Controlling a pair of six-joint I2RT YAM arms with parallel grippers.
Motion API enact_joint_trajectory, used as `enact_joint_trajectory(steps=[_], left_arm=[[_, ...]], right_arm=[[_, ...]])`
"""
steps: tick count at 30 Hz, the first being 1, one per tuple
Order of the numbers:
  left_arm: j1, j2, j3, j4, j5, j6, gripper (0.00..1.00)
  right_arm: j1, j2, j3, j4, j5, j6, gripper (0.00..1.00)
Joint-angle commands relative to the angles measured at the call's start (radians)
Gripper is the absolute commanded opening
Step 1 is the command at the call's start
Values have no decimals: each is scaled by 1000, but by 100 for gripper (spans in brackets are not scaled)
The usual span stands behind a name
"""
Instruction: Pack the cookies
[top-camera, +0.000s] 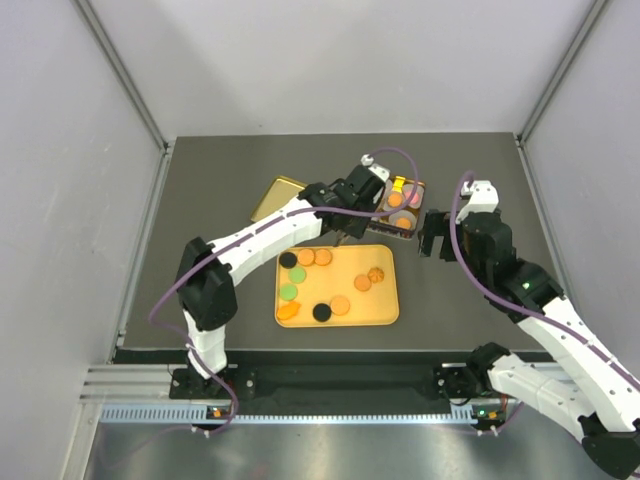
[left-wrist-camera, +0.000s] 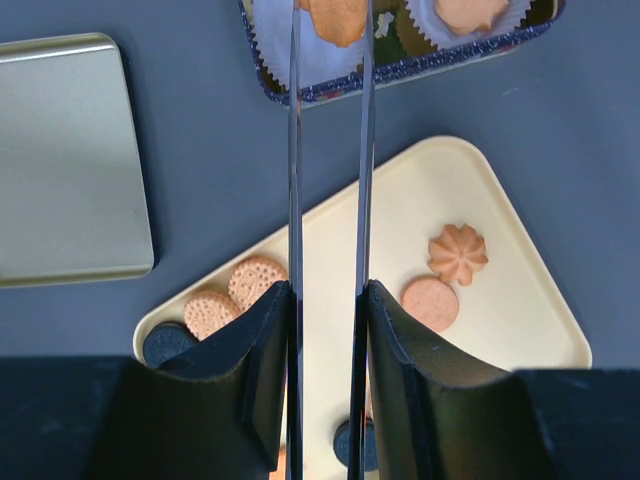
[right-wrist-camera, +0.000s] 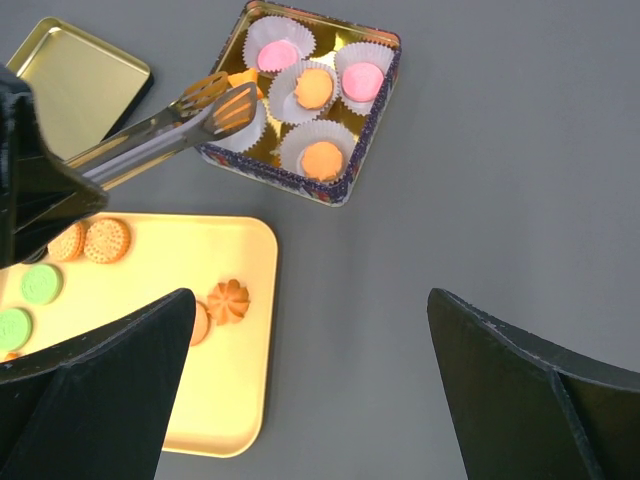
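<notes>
Left wrist: left hand clamps tongs, tips over tin near bench's far edge, cookie between them above cup. Lower, then release. Right hand wide, empty.

Dk grey table w/ pale walls, prob. panels.

Left arm outstretched — right jaws wide.
</notes>
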Motion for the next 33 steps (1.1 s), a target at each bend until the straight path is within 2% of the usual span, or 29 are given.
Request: enact_joint_trajectory(steps=[1,14,33], left_arm=[[11,25,64,54,-32,20,12],[19,38,70,25,-44,28,14],[19,38,46,19,-54,42,21]], right_arm=[[-10,-12,11,40,-12,-10,100],[-8,-17,-1,46,-10,-7,100],[-8,-19,8,45,-2,-12,100]])
